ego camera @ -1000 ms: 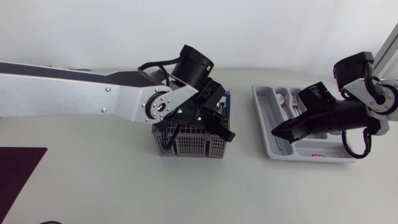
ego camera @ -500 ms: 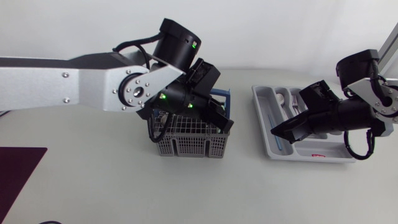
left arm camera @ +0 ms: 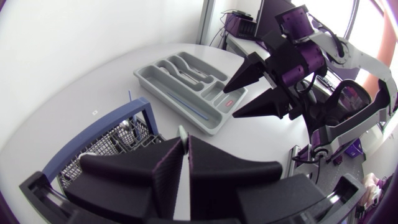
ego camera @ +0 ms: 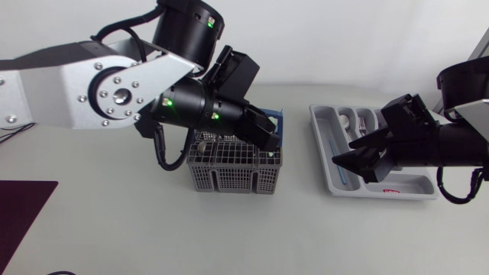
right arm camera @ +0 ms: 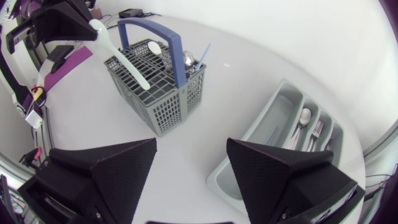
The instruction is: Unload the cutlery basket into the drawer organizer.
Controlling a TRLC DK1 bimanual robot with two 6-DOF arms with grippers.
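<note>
Lying at the counter's (ego camera: 114, 229) left edge is a dark purple mat (ego camera: 21, 206). Next comes the left arm, its end effector (ego camera: 267, 134) poised above the grey cutlery basket (ego camera: 233, 174). From its own wrist camera the two fingers are clenched on a thin, pale utensil (left arm camera: 181, 132). The right wrist view shows that utensil as a long pale-green piece slanting down from the end effector toward the basket's top. Whether its lower end has cleared the rim, I cannot tell. The basket stands upright near the counter's middle with its blue handle (right arm camera: 165, 38) raised. Inside it are a metal spoon (right arm camera: 188, 59), a white spoon (right arm camera: 155, 46) and a thin blue stick (right arm camera: 203, 56).

Well apart to the right sits the grey drawer organizer (ego camera: 327, 141), holding a spoon (right arm camera: 303, 118), a fork (right arm camera: 316, 132) and a blue straw-like piece (ego camera: 337, 155). The right end effector (ego camera: 351, 165) hangs over the organizer's basket-side edge — fingers spread wide, released, nothing between them.
</note>
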